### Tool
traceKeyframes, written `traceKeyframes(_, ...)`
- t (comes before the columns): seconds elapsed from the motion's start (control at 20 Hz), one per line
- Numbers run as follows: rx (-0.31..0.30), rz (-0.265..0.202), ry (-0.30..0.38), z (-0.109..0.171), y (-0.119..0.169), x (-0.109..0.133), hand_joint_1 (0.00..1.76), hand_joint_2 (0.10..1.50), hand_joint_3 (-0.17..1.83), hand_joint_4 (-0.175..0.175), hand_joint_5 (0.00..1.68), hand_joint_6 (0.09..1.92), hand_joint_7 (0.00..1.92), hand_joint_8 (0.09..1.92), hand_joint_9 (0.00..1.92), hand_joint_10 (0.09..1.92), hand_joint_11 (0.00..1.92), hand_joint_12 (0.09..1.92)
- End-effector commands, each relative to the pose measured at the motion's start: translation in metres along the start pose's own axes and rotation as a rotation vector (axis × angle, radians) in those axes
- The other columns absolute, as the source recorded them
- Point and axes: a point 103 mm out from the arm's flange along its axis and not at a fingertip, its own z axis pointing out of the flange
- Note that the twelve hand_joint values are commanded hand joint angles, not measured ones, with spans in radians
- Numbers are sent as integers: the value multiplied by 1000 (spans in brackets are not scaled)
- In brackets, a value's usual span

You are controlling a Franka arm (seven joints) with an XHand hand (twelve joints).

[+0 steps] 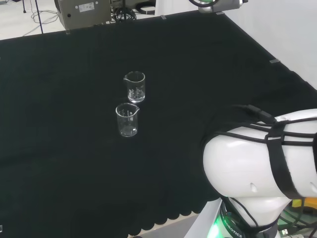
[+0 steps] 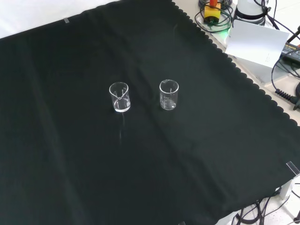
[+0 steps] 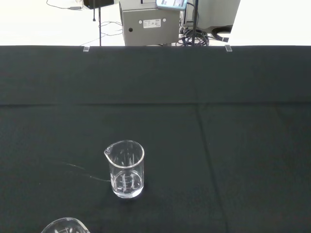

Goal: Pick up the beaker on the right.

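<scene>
two clear beakers (image 2: 120, 97) (image 2: 168, 95) upright (near each other), black cloth (image 2: 70, 164)

Ahead of me a clear beaker (image 3: 126, 169) stands upright on the black cloth (image 3: 218, 145), spout toward ten o'clock. A second glass rim (image 3: 65, 225) sits near it at seven o'clock. A grey box (image 3: 148, 22) stands beyond the table.

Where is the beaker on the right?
In the front view, the right beaker stands upright near the middle of the black cloth, beside the other beaker on its left, not touching it.
</scene>
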Motion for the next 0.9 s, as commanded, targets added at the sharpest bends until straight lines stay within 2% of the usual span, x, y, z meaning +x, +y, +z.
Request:
traceKeyframes(0.05, -10, 2, -13, 0, 0, 1, 0, 1126, 535, 3, 172, 205, 19, 504, 155, 642, 28, 1319)
traceKeyframes(0.15, -8, 4, -17, 0, 0, 3, 0, 1173, 447, 2, 214, 101, 17, 503, 152, 639, 6, 1362)
traceKeyframes(0.3, -10, 7, -8, 0, 0, -2, 0, 1191, 413, 1, 235, 87, 19, 503, 151, 637, 0, 1374)
traceKeyframes(0.35, -7, -18, -7, 0, 0, -3, 0, 1192, 411, 0, 237, 87, 20, 503, 151, 637, 0, 1375)
traceKeyframes(0.45, -9, -22, -12, 0, 1, -4, 0, 1194, 407, 0, 240, 87, 22, 504, 151, 637, 0, 1376)
traceKeyframes(0.7, 9, 10, -5, 8, 9, -5, 0, 1195, 401, -2, 248, 87, 39, 511, 157, 639, 0, 1376)
traceKeyframes(0.9, -4, 37, 25, 19, 19, -4, 0, 1200, 379, -8, 279, 87, 93, 533, 217, 663, 13, 1417)
